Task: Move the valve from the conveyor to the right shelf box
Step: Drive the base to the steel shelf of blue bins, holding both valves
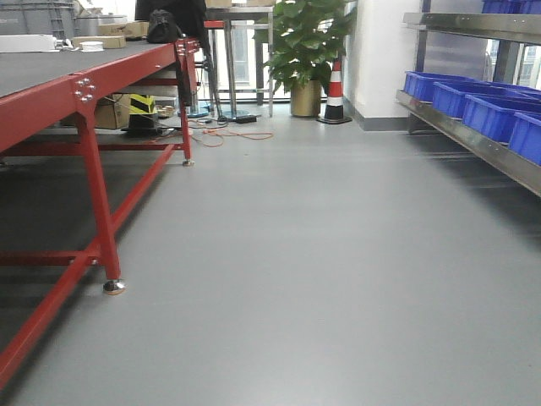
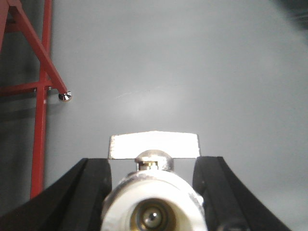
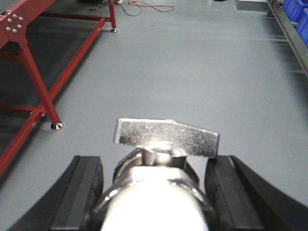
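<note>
As if clamped, valve [image 3: 161, 175] between fingers [image 3: 79, 197]

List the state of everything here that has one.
Left gripper: shut on left valve.
Left valve: clamped, lever crosswise.
Right gripper: shut on right valve.
Right valve: clamped, lever crosswise.
Blue shelf boxes: contents hidden.
Conveyor: running or stopped, cannot tell.

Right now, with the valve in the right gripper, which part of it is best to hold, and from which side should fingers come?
The round metal body of the valve, as the right gripper holds it: one finger on each side, coming from the body's end, clear of the flat handle. The handle is thin and would likely swivel.
</note>
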You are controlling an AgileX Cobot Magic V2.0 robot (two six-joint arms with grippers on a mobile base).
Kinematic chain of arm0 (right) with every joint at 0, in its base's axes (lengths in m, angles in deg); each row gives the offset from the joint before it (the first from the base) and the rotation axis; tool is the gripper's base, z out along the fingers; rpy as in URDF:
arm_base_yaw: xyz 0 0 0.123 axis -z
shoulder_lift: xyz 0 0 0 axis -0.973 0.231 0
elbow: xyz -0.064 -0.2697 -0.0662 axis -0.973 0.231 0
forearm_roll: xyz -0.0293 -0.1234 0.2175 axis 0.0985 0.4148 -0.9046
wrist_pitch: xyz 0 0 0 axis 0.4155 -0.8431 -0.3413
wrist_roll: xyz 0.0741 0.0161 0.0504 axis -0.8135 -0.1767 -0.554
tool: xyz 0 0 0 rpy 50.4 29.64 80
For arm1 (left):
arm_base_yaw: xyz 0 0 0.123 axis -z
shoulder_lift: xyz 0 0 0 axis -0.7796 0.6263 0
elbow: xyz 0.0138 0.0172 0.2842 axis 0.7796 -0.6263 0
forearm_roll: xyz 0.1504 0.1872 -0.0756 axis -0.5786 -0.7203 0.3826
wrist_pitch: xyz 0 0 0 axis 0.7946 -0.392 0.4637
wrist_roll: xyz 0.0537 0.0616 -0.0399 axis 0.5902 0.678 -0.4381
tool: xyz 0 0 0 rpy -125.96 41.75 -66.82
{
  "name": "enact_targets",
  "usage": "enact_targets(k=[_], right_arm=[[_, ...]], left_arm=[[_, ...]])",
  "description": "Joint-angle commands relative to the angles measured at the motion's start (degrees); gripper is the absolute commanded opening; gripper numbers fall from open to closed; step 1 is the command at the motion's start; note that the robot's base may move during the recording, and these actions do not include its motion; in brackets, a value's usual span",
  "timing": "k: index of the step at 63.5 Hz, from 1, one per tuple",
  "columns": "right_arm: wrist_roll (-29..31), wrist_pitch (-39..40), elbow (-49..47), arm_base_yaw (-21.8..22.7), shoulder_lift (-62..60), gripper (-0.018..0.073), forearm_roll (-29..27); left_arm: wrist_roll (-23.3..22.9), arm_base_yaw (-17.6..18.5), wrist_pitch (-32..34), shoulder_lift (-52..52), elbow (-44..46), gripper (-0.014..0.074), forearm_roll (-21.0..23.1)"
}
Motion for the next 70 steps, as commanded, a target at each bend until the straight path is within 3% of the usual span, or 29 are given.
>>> enact_targets(k=[1,70], right_arm=[[0.06,4.10,-0.91,0.12,-0.92,-0.0162,0.29],[0.06,4.10,-0.91,0.12,-0.92,-0.0162,0.29]], left_arm=[[-0.41,0.41,2.32,-0.83,0.83,-0.0111,-0.03],[-0.41,0.41,2.43,-0.83,0.83,-0.0111,-0.02]])
